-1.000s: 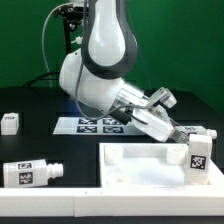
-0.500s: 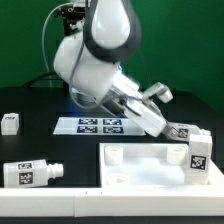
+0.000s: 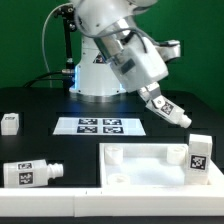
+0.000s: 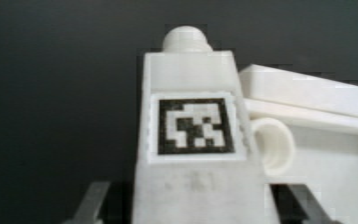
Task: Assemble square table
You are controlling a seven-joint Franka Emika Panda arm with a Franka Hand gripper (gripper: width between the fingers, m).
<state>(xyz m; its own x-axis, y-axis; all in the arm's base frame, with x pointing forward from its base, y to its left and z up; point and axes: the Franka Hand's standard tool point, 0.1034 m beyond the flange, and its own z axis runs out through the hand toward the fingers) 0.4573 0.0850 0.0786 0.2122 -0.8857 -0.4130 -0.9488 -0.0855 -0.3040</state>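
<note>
One tagged peg leg (image 3: 174,111) clamped in claw (image 3: 160,102), held aloft, apart from tray-like top (image 3: 150,175) below

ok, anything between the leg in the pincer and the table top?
Nothing visible. The pincer holds the leg in open air above the table top. The nearest thing is a second leg standing upright at the top's end on the exterior view's right, below the held one; probably best to steer clear of it.
</note>
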